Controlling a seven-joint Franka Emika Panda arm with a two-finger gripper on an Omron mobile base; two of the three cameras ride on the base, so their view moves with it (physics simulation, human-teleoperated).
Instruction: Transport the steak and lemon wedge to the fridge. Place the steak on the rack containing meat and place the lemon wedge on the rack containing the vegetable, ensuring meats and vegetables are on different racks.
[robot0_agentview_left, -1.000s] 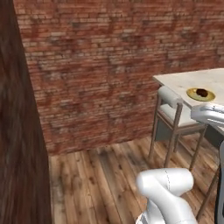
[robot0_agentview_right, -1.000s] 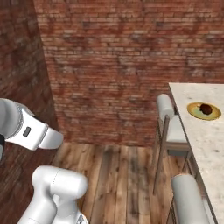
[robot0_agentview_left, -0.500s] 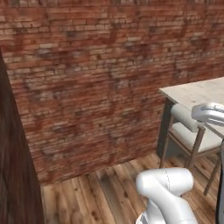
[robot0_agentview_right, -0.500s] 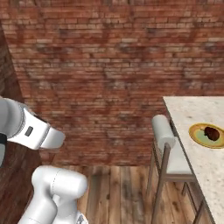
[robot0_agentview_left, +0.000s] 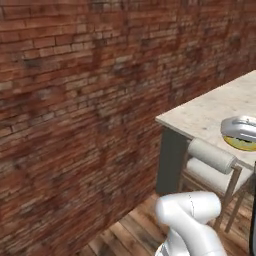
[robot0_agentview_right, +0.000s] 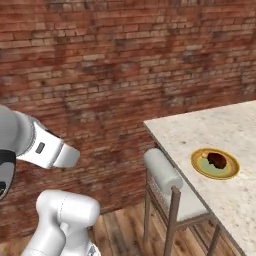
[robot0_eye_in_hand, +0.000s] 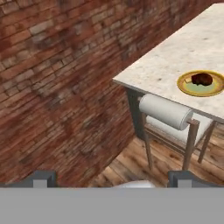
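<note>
My end effector (robot0_eye_in_hand: 111, 177) hangs with its fingertips spread wide, holding nothing, well away from the worktop (robot0_eye_in_hand: 183, 57) and aimed at the brick wall (robot0_eye_in_hand: 57, 78) and a cushioned chair (robot0_eye_in_hand: 168, 116). The chair is tucked just beside the pale stone worktop's edge. Beyond it, on the worktop, a yellow plate (robot0_agentview_right: 201, 167) carries the steak (robot0_agentview_right: 217, 159), a dark red-brown lump. Wooden floor (robot0_agentview_right: 125, 235) lies below.

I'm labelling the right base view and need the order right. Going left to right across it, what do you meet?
The robot's white arm → brick wall → the chair with its padded roll back → the pale stone table → the yellow plate with the steak on it.
</note>
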